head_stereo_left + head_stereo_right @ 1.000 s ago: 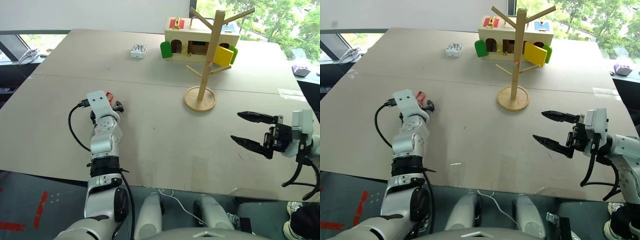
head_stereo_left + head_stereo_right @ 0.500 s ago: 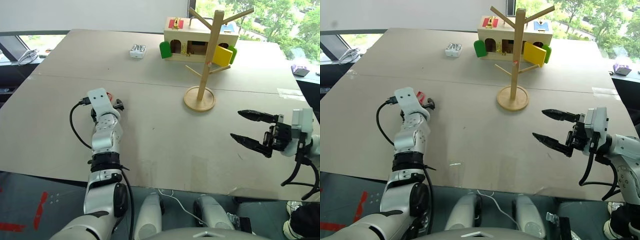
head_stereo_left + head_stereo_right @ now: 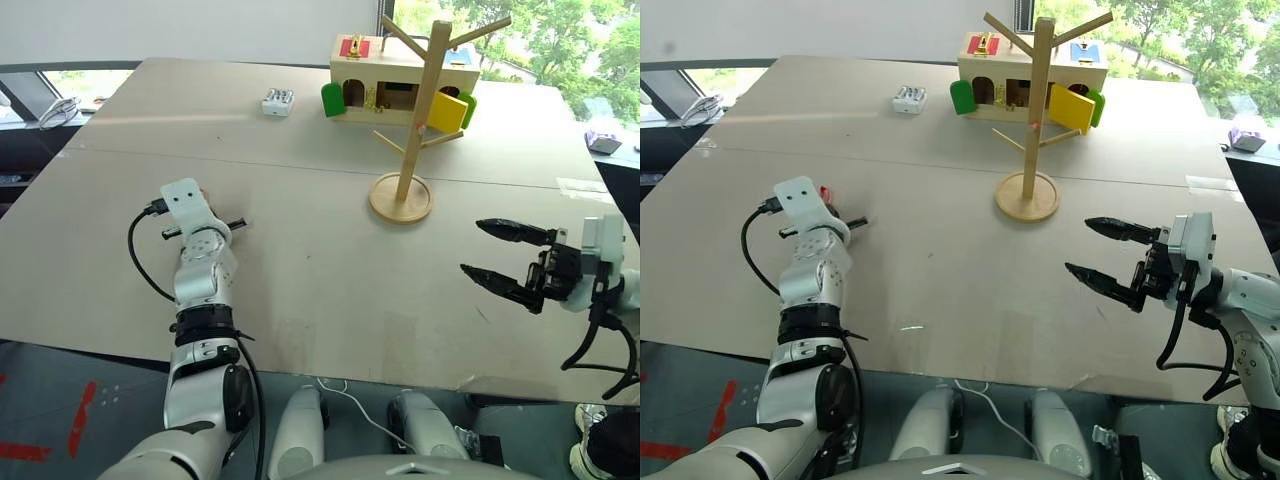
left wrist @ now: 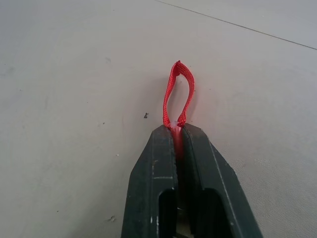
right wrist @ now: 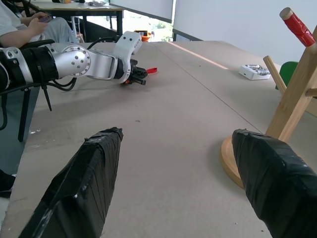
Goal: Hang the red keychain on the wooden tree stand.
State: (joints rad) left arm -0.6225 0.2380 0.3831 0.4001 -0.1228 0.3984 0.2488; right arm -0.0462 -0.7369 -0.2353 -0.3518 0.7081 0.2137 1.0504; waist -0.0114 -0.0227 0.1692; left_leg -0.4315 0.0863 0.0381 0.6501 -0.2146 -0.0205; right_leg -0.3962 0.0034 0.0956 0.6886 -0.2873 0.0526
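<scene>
Daylight from tall windows with green trees behind falls across a broad pale-grey table (image 3: 300, 260); on it, the left gripper (image 4: 174, 128) has its two black fingers pressed together on one end of the thin red strap-loop keychain (image 4: 178, 94), the free loop poking out past the tips and lying low over the tabletop — a pinch at the very end, which I judge leaves the loop open to slip over a peg. Whether the strap has left the surface I cannot tell; its metal end is hidden between the fingers.

Well apart, on the other side, the right gripper (image 3: 505, 258) hangs with its fingers spread wide and nothing between them, apparently just waiting. The tall light-wood tree stand with upward-angled pegs on a round disc base (image 3: 405, 150) stands between the arms and farther back, in front of a boxy wooden toy house with coloured doors (image 3: 400, 85); a small white pack (image 3: 277, 101) lies to its left.

The left wrist view gives the grip itself — strap caught between the tips; the head views hide that behind the wrist but show how far the stand is; the right wrist view shows a seated person (image 5: 29, 25) at the far side.
</scene>
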